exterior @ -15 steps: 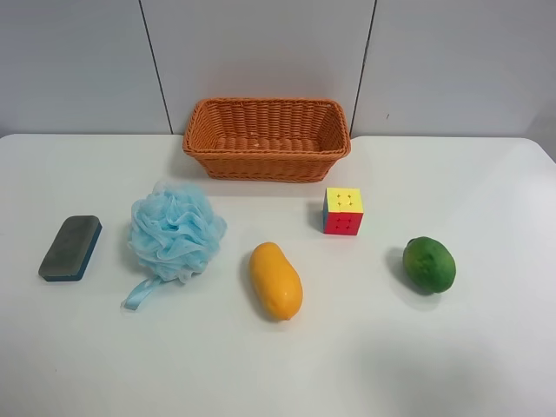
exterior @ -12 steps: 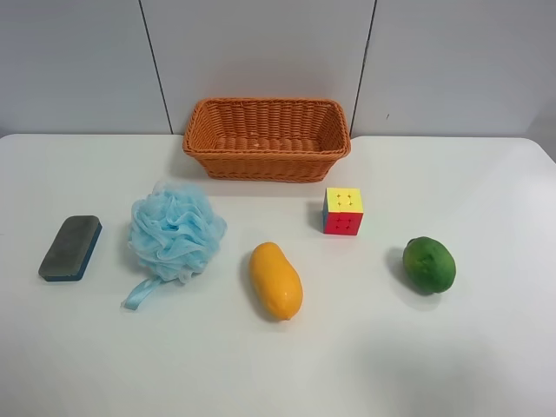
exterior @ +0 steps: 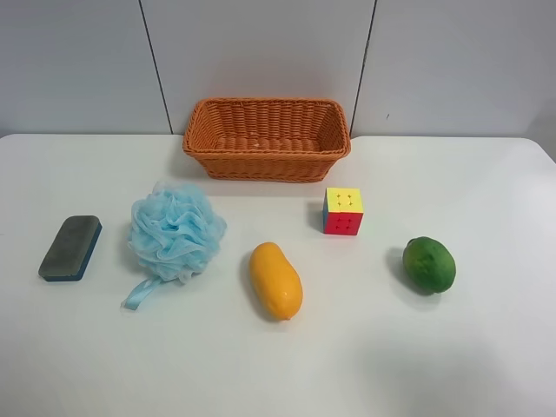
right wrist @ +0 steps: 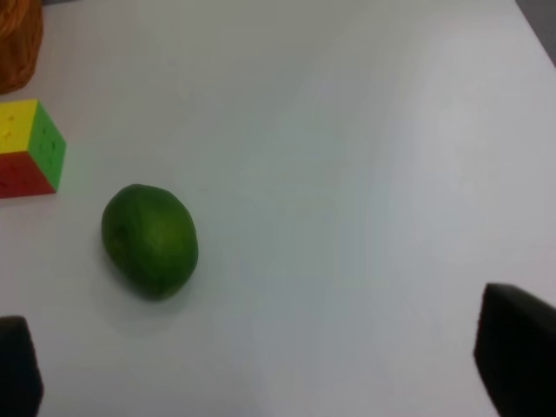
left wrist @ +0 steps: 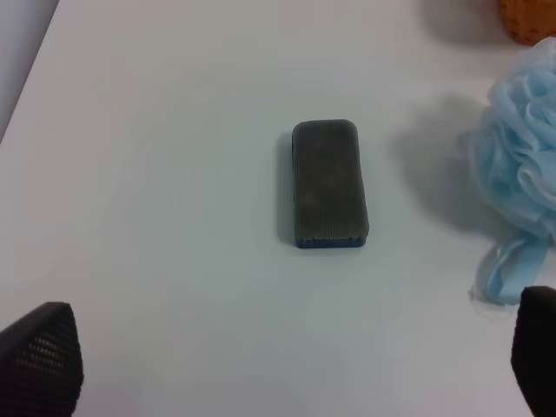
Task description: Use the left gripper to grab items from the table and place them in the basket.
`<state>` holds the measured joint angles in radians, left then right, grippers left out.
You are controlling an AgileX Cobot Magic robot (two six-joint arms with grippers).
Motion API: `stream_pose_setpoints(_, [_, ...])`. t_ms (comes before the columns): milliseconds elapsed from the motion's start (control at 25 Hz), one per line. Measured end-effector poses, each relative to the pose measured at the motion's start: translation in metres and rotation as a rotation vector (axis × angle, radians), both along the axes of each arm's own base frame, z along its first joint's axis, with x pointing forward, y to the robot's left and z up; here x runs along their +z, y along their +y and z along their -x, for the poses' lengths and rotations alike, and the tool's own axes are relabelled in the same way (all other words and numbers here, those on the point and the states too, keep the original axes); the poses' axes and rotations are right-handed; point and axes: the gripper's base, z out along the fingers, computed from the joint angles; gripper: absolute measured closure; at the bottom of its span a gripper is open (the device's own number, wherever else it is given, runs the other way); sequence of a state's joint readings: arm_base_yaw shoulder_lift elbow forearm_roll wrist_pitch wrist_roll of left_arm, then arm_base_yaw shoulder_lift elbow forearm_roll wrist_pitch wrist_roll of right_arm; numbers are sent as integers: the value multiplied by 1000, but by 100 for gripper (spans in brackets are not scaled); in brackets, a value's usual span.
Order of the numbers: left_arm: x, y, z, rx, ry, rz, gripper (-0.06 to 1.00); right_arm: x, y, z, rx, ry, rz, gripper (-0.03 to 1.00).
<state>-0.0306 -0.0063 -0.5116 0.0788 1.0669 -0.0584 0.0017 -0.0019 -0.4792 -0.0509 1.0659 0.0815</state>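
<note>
In the exterior high view the wicker basket [exterior: 266,165] stands empty at the back of the white table [exterior: 365,356]. In front of it lie the grey-and-blue eraser [exterior: 70,248], the light-blue pouf [exterior: 176,232], the mango [exterior: 275,281], the puzzle cube [exterior: 343,211] and the green fruit [exterior: 428,264]. No arm shows in that view. My left gripper [left wrist: 287,352] is open and empty, above the table, short of the eraser [left wrist: 328,183], with the pouf [left wrist: 521,174] beside it. My right gripper [right wrist: 265,365] is open and empty, near the green fruit [right wrist: 149,240] and the cube [right wrist: 30,148].
A grey panelled wall [exterior: 261,52] rises behind the table. A corner of the basket shows in the left wrist view [left wrist: 530,17] and in the right wrist view [right wrist: 13,43]. The table's edge runs along the side in the left wrist view [left wrist: 26,78].
</note>
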Motion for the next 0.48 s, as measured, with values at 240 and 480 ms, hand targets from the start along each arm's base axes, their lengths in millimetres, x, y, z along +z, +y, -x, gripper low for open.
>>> stream_pose_setpoints(240, [0,1,0,4,0,-6,-5,0,0,0,0,0,0,-2])
stream_pose_setpoints(480, [0,1,0,4,0,-6,-5,0,0,0,0,0,0,-2])
